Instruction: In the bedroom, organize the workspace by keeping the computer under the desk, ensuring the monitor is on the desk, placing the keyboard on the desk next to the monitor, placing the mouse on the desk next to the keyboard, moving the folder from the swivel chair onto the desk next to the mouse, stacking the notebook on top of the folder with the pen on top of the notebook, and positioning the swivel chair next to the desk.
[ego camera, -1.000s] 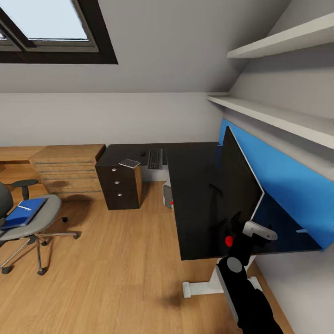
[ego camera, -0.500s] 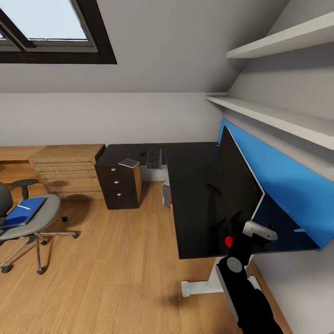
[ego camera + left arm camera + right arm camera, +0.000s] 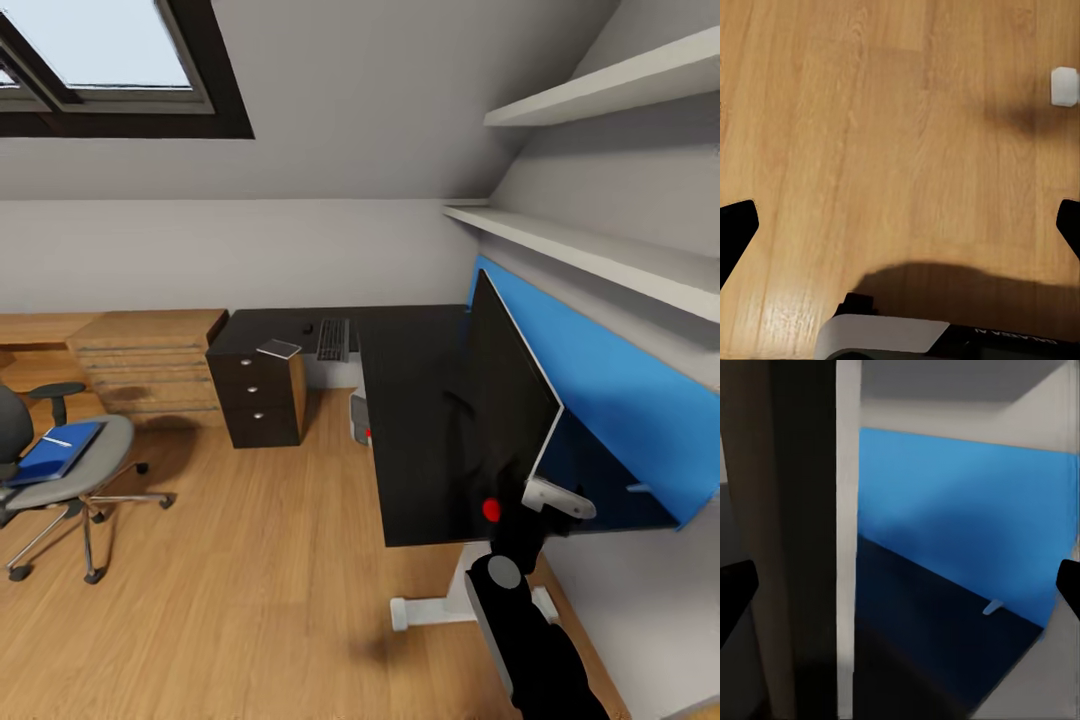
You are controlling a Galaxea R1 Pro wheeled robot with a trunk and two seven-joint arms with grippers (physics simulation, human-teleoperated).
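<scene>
black desk top, job maybe half done

desk (image 3: 420, 420) carries the monitor (image 3: 505, 390), with keyboard (image 3: 334, 341) far down the other end. computer (image 3: 358, 418) sits under it. swivel chair (image 3: 60, 470) stands well apart, folder (image 3: 55, 452) and pen (image 3: 57, 441) on its seat. right gripper (image 3: 530, 505) by the monitor's edge, left gripper (image 3: 900, 225) over floor; both spread wide, holding nothing.

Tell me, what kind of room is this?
Probably an attic room used as a study: a skylight sits in the sloping ceiling, a long black desk holds a monitor, and a swivel chair stands on the wooden floor.
</scene>
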